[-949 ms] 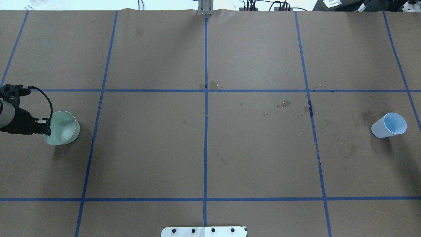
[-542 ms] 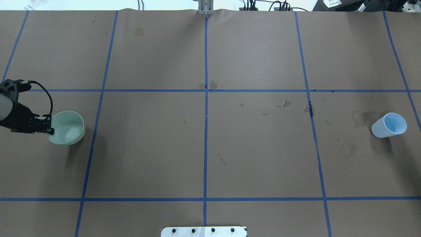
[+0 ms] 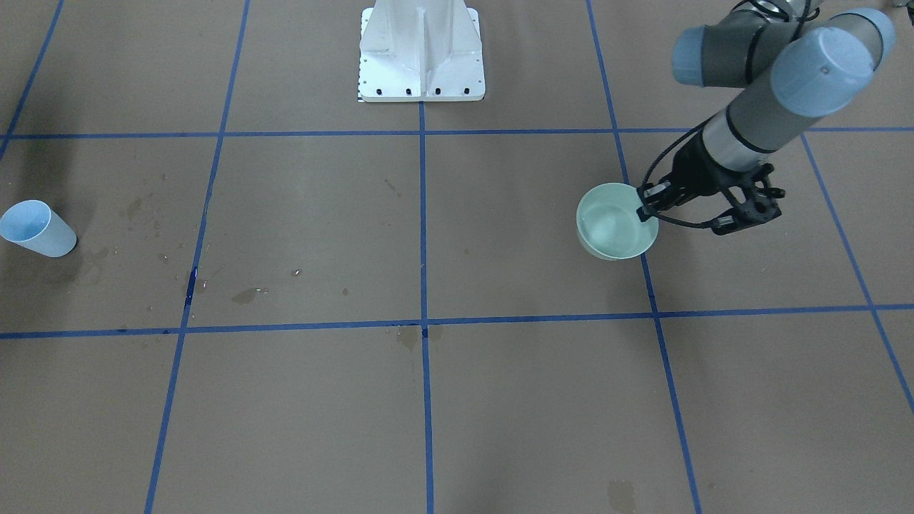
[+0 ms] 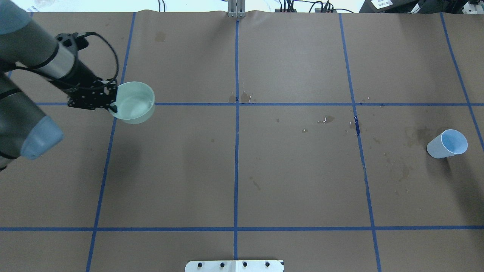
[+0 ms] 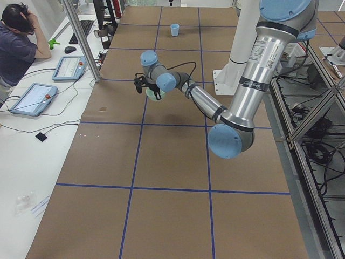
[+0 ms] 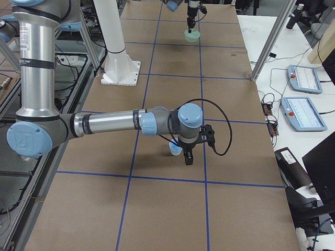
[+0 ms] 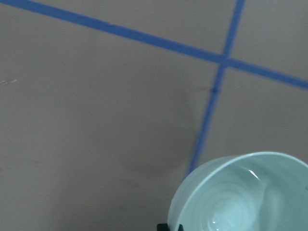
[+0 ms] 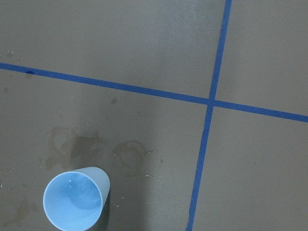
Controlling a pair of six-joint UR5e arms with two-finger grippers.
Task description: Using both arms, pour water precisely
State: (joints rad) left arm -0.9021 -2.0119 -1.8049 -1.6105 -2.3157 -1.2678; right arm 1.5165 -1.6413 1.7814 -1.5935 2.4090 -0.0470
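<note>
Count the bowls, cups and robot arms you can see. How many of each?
green bowl: 1
blue cup: 1
robot arms: 2 (left arm, right arm)
Total: 4

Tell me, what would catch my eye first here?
The left arm reaches in over the brown table, its gripper pinching the rim of a pale green bowl held in the air. At the table's far right end a small blue cup stands alone amid damp stains. Blue tape lines divide the table into squares.
</note>
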